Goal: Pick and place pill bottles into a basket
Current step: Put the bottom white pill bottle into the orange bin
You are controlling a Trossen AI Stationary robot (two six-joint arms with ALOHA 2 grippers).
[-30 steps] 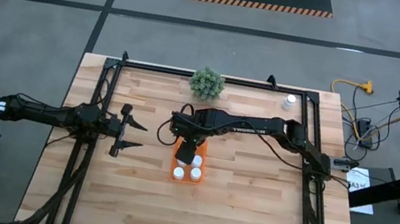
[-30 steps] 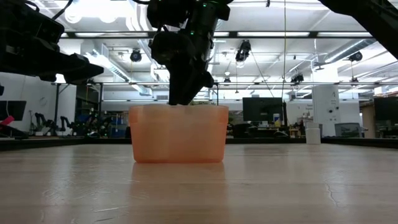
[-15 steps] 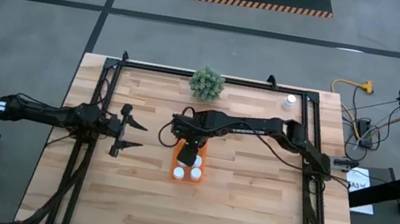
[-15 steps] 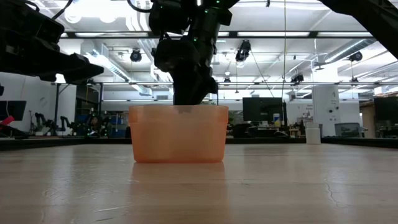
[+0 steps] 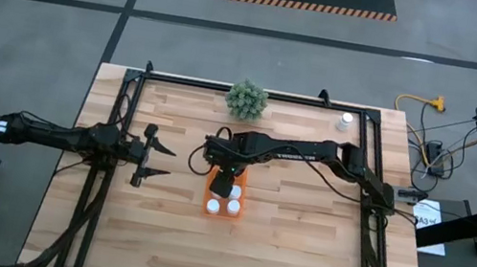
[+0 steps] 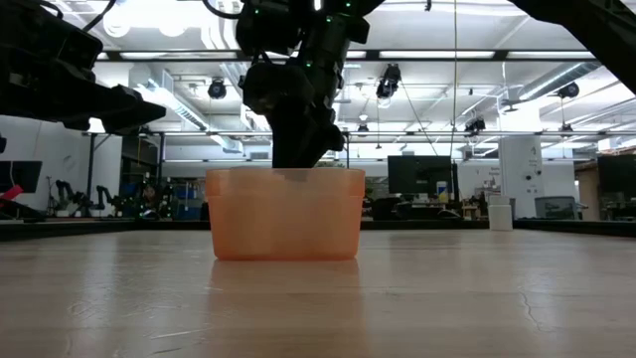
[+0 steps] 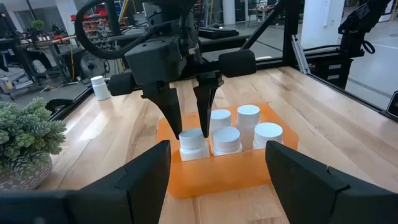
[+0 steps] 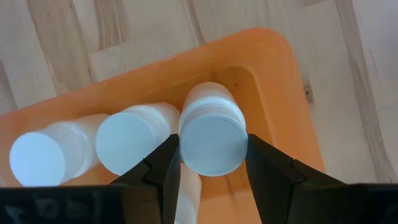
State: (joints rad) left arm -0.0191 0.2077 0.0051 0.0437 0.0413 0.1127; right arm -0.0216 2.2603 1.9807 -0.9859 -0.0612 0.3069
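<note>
Spanning the middle of the high view, the table (image 5: 297,250) carries everything, largest first. Right arm reaches from the right edge toward the centre. Left arm waits over the left edge, its left gripper (image 5: 156,162) spread wide with nothing between the fingers. Plant (image 5: 246,99) sits at the far edge, near the middle. Basket (image 5: 210,205) stands at the table's centre, just below the plant in the high view and well apart from it. Right gripper (image 7: 189,129) hangs over the basket's far end, fingers dipped inside the rim and pinching a bottle (image 8: 211,132) by its cap; the bottle is upright at an end corner of the basket, against the wall. Four more bottles (image 7: 247,118) stand upright in the basket beside it, packed close, caps up. A lone bottle (image 5: 345,121) stands near the far right corner of the table, well apart from the basket.
</note>
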